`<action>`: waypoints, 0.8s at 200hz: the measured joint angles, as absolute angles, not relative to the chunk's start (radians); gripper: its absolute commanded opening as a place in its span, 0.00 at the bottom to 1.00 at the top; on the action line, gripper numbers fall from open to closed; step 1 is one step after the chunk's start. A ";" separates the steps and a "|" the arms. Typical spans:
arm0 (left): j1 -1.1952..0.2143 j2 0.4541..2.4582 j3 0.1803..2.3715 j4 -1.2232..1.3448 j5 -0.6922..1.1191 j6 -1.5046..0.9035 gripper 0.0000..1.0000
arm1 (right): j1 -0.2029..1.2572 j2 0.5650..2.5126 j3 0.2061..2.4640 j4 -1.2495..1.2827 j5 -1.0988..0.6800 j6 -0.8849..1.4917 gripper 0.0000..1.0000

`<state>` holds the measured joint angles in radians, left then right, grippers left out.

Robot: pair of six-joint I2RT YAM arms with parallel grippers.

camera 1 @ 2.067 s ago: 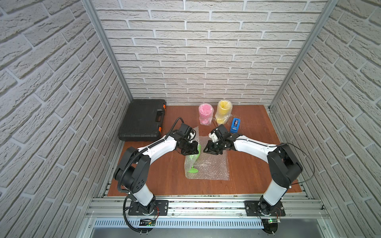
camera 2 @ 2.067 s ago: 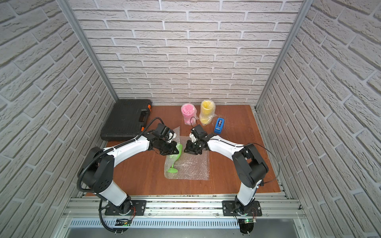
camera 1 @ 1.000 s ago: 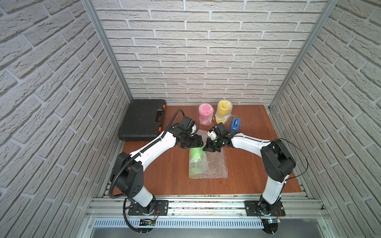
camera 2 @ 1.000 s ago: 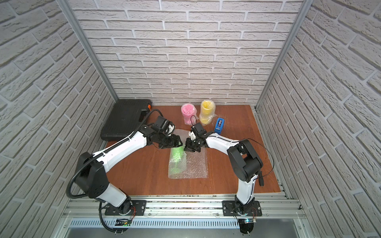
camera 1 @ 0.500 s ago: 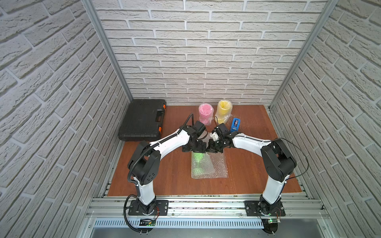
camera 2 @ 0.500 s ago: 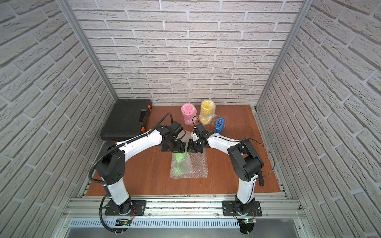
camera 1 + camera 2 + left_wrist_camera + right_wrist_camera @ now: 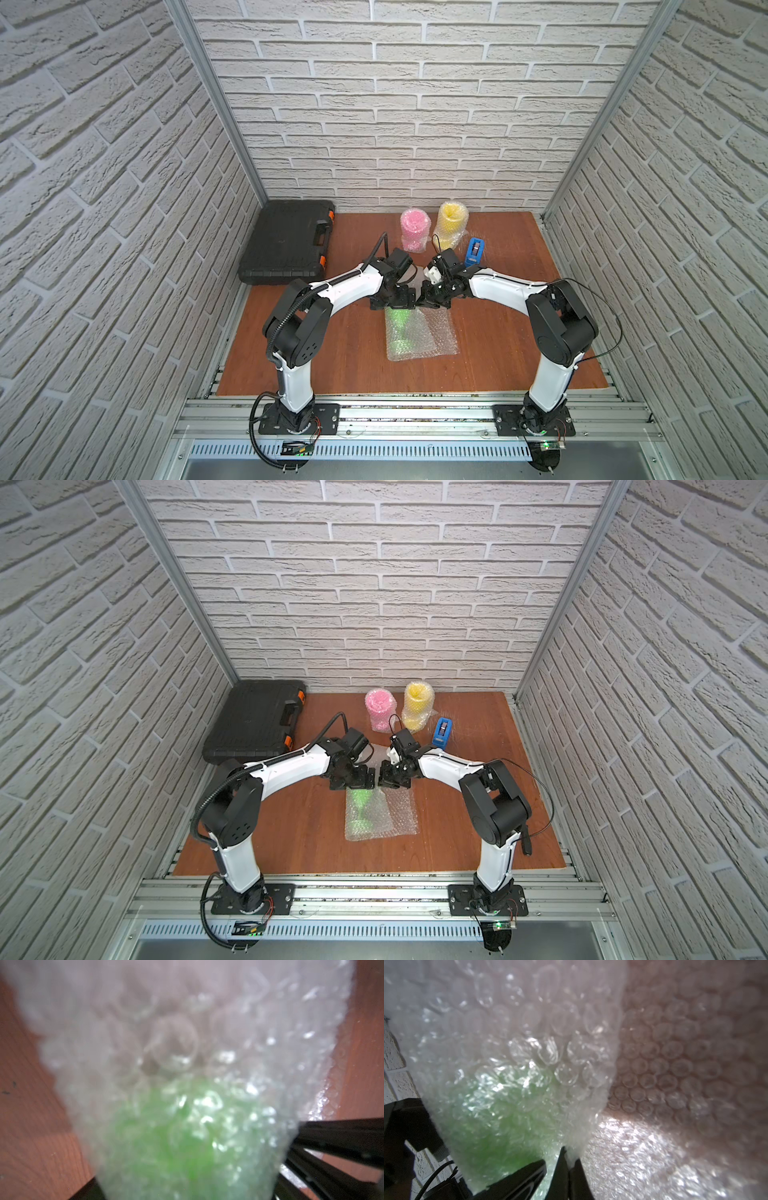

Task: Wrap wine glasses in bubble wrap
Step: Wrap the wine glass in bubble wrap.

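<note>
A lime green wine glass point(image 7: 400, 322) point(image 7: 360, 804) lies on its side mid-table, covered by a folded sheet of bubble wrap point(image 7: 436, 336) point(image 7: 395, 816). My left gripper point(image 7: 392, 301) point(image 7: 187, 1192) stands open at the glass's far end, its fingers wide on either side of the wrapped green bowl point(image 7: 176, 1147). Right beside it, my right gripper point(image 7: 432, 297) point(image 7: 569, 1159) is shut on an edge of the bubble wrap point(image 7: 583, 1126). The green glass point(image 7: 492, 1122) shows through the plastic. A pink wine glass point(image 7: 414, 230) and a yellow one point(image 7: 451, 224) stand wrapped at the back.
A blue tape dispenser point(image 7: 475, 251) sits just behind the right arm, near the yellow bundle. A black tool case point(image 7: 291, 241) lies at the back left. The brown table point(image 7: 332, 357) is walled by brick panels on three sides.
The bubble wrap has been folded over the green glass, which lay partly bare two seconds ago. My left gripper moved right to the glass's far end and opened wider. The right gripper closed.
</note>
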<state>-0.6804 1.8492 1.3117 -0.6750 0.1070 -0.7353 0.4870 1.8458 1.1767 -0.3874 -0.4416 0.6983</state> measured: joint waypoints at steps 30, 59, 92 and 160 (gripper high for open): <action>-0.672 1.862 1.294 -0.639 0.129 -0.736 0.96 | 0.486 1.846 1.177 -0.401 -0.423 0.693 0.03; -0.669 1.863 1.280 -0.608 0.144 -0.736 0.89 | 0.486 1.846 1.178 -0.409 -0.412 0.690 0.04; -0.663 1.862 1.258 -0.564 0.166 -0.734 0.84 | 0.486 1.840 1.189 -0.440 -0.389 0.673 0.18; -0.627 1.811 1.172 -0.474 0.227 -0.716 0.79 | 0.493 1.701 1.190 -0.529 -0.358 0.643 0.29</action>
